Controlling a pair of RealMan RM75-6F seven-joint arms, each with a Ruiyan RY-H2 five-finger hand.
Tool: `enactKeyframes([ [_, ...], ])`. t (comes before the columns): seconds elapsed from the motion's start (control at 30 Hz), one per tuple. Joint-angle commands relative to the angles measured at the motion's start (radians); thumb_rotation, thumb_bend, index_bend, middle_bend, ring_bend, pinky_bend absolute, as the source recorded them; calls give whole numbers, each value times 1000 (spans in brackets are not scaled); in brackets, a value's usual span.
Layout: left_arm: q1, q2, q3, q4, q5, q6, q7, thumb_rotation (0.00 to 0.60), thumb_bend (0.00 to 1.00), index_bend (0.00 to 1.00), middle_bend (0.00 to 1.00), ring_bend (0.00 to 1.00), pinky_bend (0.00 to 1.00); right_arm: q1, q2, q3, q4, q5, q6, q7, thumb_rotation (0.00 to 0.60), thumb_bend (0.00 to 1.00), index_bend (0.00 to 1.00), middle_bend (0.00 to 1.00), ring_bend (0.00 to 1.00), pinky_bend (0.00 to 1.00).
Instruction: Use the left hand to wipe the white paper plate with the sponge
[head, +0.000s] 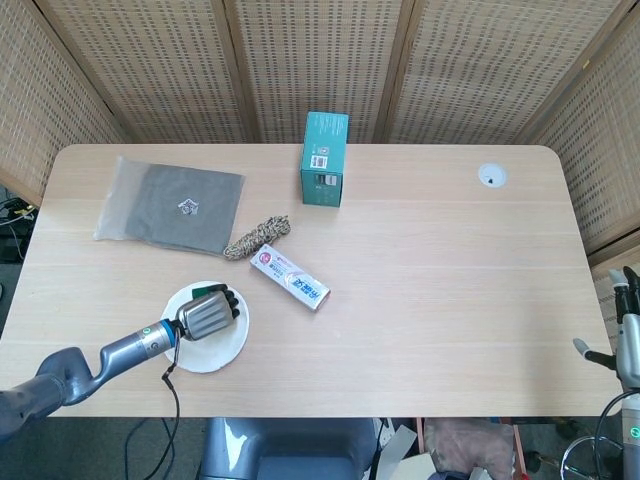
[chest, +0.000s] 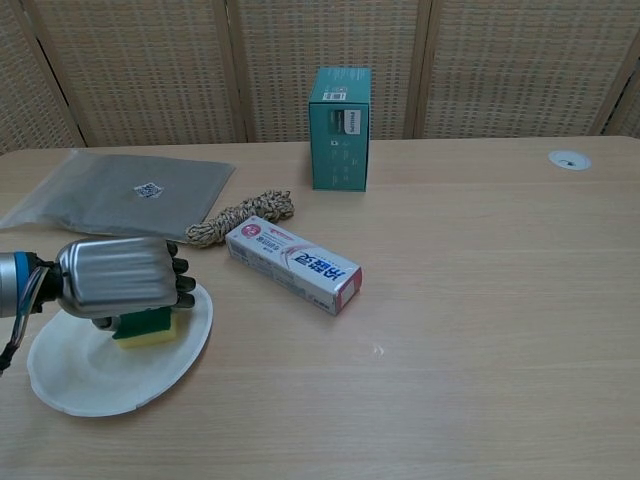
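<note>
Your left hand (chest: 118, 280) was down over the white paper plate (chest: 70, 375), fingers curled around the sponge (chest: 147, 327). The sponge's yellow face was pressed to the plate's inner surface, its green side up against the palm. In the head view the same hand (head: 209, 314) covered the plate's (head: 229, 345) middle, with a sliver of green sponge (head: 207, 290) showing past the fingers.

The plate sat directly under that hand, near the table's (chest: 480, 330) front-left edge. Just beyond the fingertips lay a coil of twine (chest: 242, 215). To the hand's right, close to the plate's rim but apart from it, was a toothpaste box (chest: 292, 264), lying flat and angled. Farther off behind the hand lay a grey pouch in a clear bag (chest: 125, 192). A teal carton (chest: 340, 127) stood upright well beyond the toothpaste box.

Your right hand (head: 626, 325) showed only at the head view's far right edge, off the table and well away from everything. Too little of it was visible; you could not tell how its fingers lay.
</note>
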Motion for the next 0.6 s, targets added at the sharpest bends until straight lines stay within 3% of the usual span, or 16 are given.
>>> enactKeyframes([
  [0.03,2,0,-4,0,-2,13,-4,600,429,720,512,413,499,-1,1,0,-1,-1,1,1,600,0,16,0,0,0],
  [0.3,-16,73,-48,-75,-5,106,-7,600,455,724,519,423,508,-3,6,-2,-5,-4,2,8,600,0,16,0,0,0],
  [0.6,-20,78,-43,-118,6,48,162,600,456,755,559,460,518,-3,11,-1,-8,-4,-2,19,600,0,16,0,0,0],
])
